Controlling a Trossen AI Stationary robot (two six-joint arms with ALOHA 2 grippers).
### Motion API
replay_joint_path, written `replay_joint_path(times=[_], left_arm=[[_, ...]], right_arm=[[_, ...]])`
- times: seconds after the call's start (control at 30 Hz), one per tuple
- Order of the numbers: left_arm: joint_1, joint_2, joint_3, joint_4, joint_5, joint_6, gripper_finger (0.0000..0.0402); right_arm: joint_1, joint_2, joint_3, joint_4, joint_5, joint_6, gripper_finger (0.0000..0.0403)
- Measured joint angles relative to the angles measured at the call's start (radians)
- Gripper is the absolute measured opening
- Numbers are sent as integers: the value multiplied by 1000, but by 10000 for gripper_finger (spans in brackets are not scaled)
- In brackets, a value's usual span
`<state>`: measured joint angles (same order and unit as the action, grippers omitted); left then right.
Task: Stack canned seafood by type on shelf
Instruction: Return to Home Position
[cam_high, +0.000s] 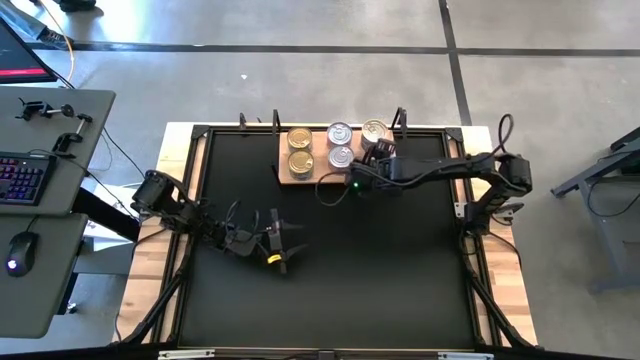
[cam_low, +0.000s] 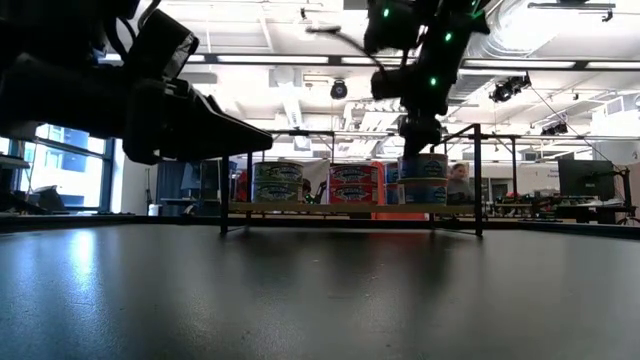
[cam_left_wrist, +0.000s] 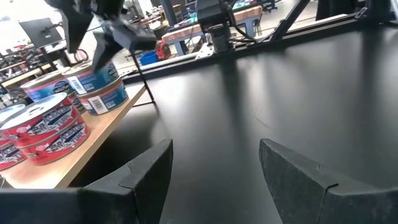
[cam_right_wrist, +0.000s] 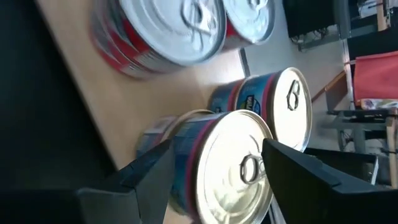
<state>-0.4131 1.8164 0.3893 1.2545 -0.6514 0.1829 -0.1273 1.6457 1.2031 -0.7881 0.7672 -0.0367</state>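
Note:
The shelf (cam_high: 290, 178), a pale wood board, lies at the far edge of the black mat (cam_high: 330, 280). On it stand two stacks of gold-lidded cans (cam_high: 299, 150), two stacks of red-labelled silver-lidded cans (cam_right_wrist: 168, 31) and two stacks of blue-labelled cans (cam_low: 425, 178). My right gripper (cam_right_wrist: 214, 171) is open at the shelf's right end, just above the nearer blue stack. Its fingers stand on either side of the top can (cam_right_wrist: 239, 168), which rests on the can below. My left gripper (cam_high: 275, 245) is open, low over the mat's left half, with nothing between its fingers (cam_left_wrist: 143, 180).
Thin black posts (cam_low: 478, 180) stand at the shelf's corners, and a black frame (cam_high: 470, 250) borders the mat. A desk with a keyboard (cam_high: 22, 180) and a mouse stands off the table's left. The mat's near half is bare. A person (cam_low: 460, 180) shows in the room behind.

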Motion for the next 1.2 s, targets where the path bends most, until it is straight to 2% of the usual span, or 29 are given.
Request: replay_joint_path(times=[0.13, 0.2, 0.27, 0.33, 0.43, 0.5, 0.63, 0.7, 0.8, 0.87, 1.03, 1.2], left_arm=[[-20, 0, 0, -1, 0, 0, 232], [-32, 0, 0, -1, -15, -5, 232], [-43, 0, 0, -1, -73, -28, 232], [-52, 0, 0, -2, -131, -51, 232], [-58, 0, 0, 0, -147, -88, 232], [-58, 0, 0, 5, -148, -130, 232], [-31, -13, 0, 3, -138, -230, 232], [-1, -44, 0, 0, -78, -262, 232], [64, -135, 0, -62, 76, -289, 229], [105, -227, 0, -157, 118, -302, 224], [180, -510, 0, -494, 106, -305, 209], [212, -779, 0, -815, 104, -353, 202]], right_arm=[[67, -59, 0, -17, -24, 80, 232], [113, -96, 0, -14, -115, 106, 232], [168, -130, 0, -14, -216, 132, 232], [231, -164, -20, -3, -291, 144, 232], [321, -233, -87, 9, -371, 162, 231], [368, -307, -152, 16, -369, 226, 227], [445, -527, -314, 27, -274, 377, 204], [475, -659, -408, 73, -269, 426, 189], [494, -857, -547, 174, -305, 440, 165], [495, -969, -626, 210, -322, 451, 150], [489, -1177, -758, 239, -292, 572, 128], [495, -1344, -876, 389, -404, 413, 120]])
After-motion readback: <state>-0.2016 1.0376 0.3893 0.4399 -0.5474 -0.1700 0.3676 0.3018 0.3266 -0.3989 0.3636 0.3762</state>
